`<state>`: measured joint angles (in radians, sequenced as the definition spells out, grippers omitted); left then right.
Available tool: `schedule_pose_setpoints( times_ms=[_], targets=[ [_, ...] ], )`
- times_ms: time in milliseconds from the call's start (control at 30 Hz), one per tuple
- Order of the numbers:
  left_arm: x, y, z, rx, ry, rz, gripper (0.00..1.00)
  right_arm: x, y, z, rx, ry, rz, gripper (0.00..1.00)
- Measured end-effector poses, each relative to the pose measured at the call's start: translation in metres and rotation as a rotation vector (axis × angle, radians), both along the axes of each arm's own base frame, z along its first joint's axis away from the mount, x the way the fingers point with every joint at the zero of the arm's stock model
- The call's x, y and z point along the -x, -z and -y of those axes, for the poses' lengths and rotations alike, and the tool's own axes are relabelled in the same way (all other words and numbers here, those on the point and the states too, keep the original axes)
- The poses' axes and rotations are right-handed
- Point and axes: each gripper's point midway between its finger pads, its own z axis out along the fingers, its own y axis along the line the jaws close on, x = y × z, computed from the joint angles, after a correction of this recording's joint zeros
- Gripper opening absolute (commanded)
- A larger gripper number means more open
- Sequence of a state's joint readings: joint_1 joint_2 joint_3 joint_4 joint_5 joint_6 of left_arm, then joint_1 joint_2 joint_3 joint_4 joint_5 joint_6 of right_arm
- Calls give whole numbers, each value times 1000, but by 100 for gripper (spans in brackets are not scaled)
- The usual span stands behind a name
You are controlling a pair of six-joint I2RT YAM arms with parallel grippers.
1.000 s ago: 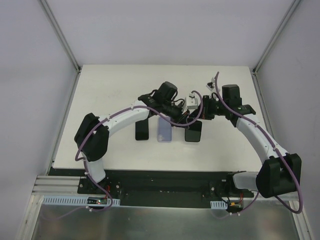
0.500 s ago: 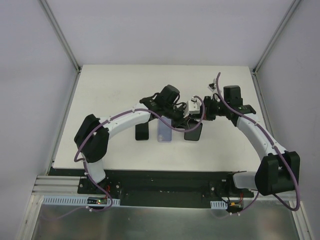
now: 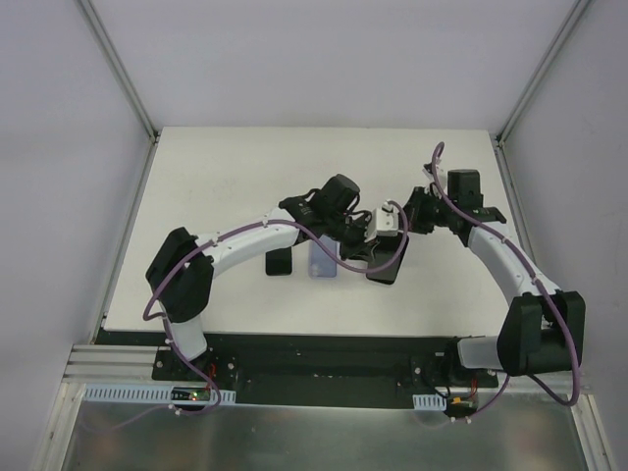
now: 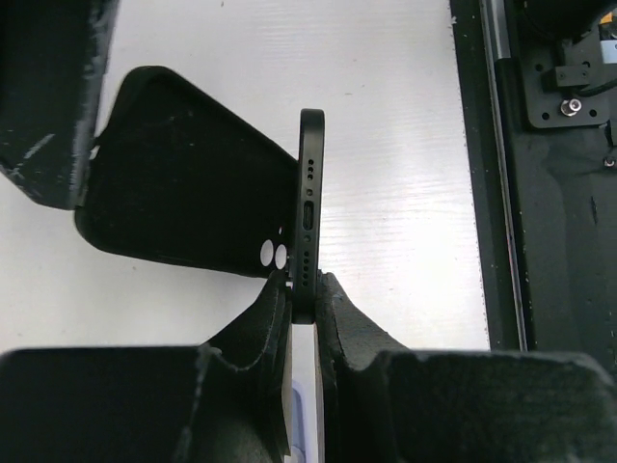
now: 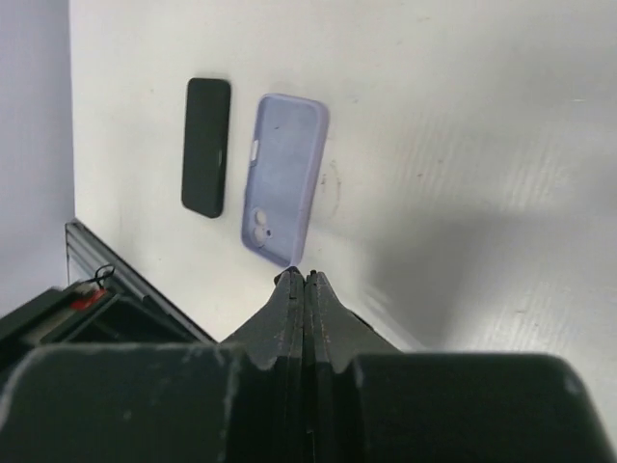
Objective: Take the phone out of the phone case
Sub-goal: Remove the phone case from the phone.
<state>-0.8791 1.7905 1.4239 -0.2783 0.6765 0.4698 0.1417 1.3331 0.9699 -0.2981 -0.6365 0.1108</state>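
Phone (image 4: 310, 183), slim and black, sits edge-on, clamped by the left gripper (image 4: 304, 286) beside its phone case (image 4: 183, 193), clearest from the left wrist; right gripper (image 5: 305, 278) is clenched.

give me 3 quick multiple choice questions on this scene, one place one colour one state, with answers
1. Where is the lilac case? A in a gripper B flat on the table C on the rail
2. The case touching the phone is: A white B lilac C black
3. The left gripper is: A open B shut on the phone C shut on nothing
1 B, it lies on the table; 2 C, dark all over; 3 B, fingers pinch the phone's edge.
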Motion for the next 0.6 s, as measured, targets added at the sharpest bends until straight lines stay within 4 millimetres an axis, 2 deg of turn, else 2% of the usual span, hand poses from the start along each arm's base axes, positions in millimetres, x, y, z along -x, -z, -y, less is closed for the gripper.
schedule_pose_setpoints(
  times_ms=[167, 400, 600],
  targets=[
    [8, -1, 3, -2, 29, 13, 0, -8, 9, 12, 38, 50, -6, 0],
    [7, 0, 1, -7, 22, 11, 0, -9, 9, 13, 49, 42, 14, 0],
    [1, -11, -6, -7, -16, -61, 0, -10, 15, 19, 90, 35, 44, 0]
  ],
)
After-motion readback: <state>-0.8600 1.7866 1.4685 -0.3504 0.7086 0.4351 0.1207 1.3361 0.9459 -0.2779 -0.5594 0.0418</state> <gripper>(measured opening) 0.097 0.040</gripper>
